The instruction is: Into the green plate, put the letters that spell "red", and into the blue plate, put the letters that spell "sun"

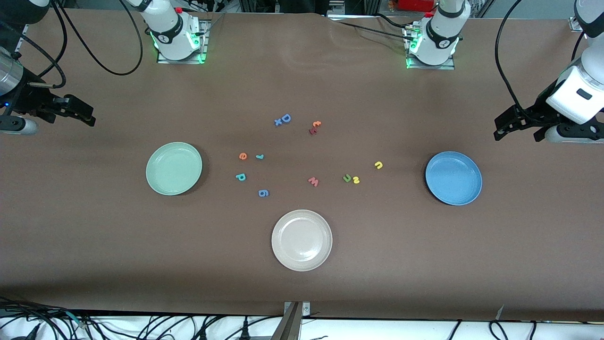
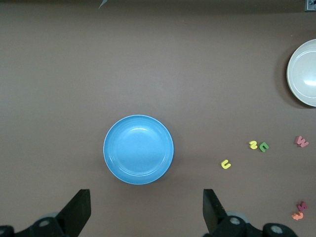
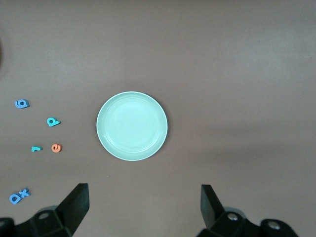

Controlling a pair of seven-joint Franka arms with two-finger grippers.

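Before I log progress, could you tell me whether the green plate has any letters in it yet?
Empty. The green plate shows only bare surface, and the orange "e" lies on the table beside it.

The green plate (image 1: 174,168), round and pale mint, sits empty toward the right arm's end of the table. Beside it lie the orange "e" (image 1: 243,156), small teal "r" (image 1: 259,157) and teal "d" shape (image 1: 240,177). The blue plate (image 1: 453,178) sits empty toward the left arm's end. Near it lie a yellow "u" (image 1: 378,165), yellow "s" (image 1: 356,180) and green "n" (image 1: 347,178), these last two seemingly touching.
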